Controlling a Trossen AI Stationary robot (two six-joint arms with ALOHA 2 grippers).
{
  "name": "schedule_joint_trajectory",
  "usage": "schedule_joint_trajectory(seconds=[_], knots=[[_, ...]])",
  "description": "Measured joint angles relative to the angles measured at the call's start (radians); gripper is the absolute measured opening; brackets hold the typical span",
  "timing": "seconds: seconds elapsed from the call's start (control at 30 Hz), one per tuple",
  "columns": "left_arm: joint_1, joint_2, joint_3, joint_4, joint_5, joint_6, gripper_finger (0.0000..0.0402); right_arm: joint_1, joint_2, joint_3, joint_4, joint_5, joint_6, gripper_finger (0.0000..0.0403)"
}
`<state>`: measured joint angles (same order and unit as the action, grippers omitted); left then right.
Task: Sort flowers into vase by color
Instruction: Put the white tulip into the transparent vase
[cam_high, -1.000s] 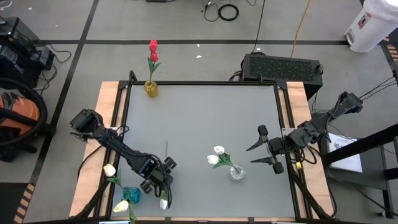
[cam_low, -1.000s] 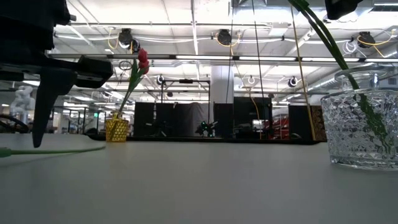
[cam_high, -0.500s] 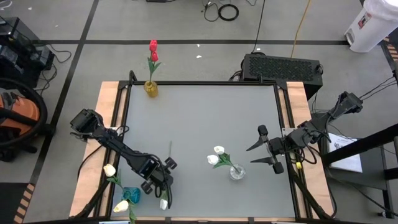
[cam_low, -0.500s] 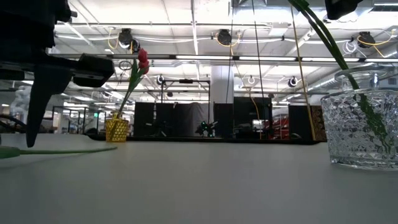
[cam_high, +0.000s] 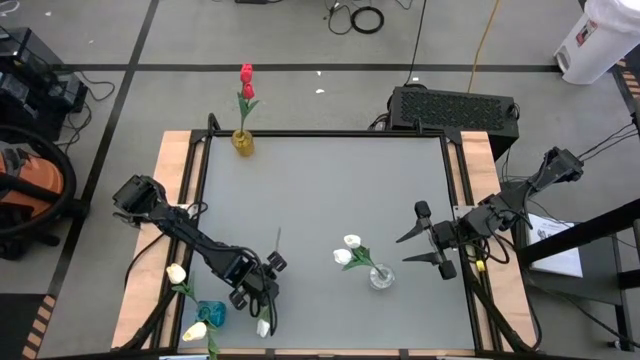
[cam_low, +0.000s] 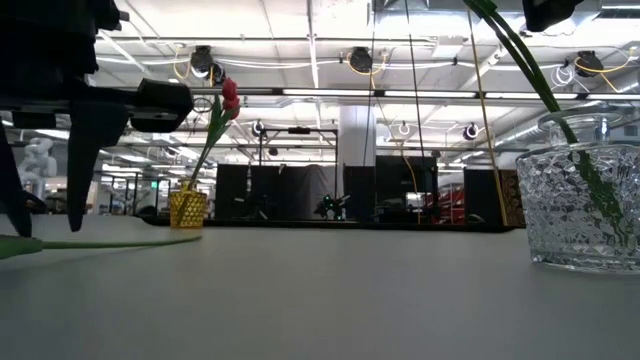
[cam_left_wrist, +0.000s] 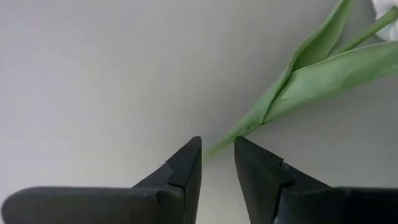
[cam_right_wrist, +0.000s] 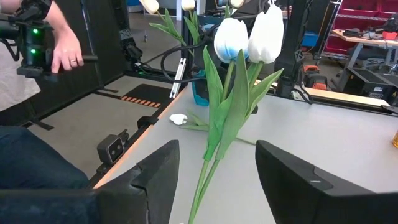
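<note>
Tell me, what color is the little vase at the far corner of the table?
The vase is yellow-gold, holding a red flower. It shows best in the high view.

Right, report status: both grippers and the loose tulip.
Left gripper partly open around loose white tulip stem, near table edge. Right gripper open, waiting beside clear vase. Nothing obstructing.

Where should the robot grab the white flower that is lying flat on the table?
Best on the thin green stem, from straight above. The white tulip lies flat, so its stem is the narrow part that fits between fingers. The left gripper is already straddling it there.
</note>
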<state>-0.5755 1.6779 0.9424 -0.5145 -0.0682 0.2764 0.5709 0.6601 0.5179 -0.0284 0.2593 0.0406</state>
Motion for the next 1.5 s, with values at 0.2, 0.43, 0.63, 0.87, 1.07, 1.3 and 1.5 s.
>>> schedule_joint_trajectory(seconds=[0.2,0.43,0.63,0.87,1.07,1.3,1.5], knots=[[0.0,0.0,0.0,-0.045,-0.001,-0.008,0.0127,0.0,0.0,0.0,0.0,0.0,0.0,0.0203],[0.0,0.027,0.0,-0.023,-0.002,-0.001,0.0142,0.0,0.0,0.0,0.0,0.0,0.0,0.0203],[0.0,0.048,0.002,-0.012,-0.004,0.018,0.0142,0.0,0.001,0.0,-0.001,0.0,0.0,0.0203],[0.0,0.048,0.003,-0.013,-0.005,0.018,0.0142,0.0,0.0,0.0,-0.001,0.0,0.0,0.0203],[0.0,0.048,0.003,-0.013,-0.006,0.018,0.0141,0.0,0.0,0.0,-0.001,0.0,0.0,0.0203],[0.0,0.049,0.003,-0.014,-0.007,0.018,0.0141,0.0,0.0,0.0,-0.001,0.0,0.0,0.0203],[-0.001,0.049,0.003,-0.019,-0.025,0.019,0.014,0.0,0.0,0.0,-0.001,0.0,0.0,0.0203]])
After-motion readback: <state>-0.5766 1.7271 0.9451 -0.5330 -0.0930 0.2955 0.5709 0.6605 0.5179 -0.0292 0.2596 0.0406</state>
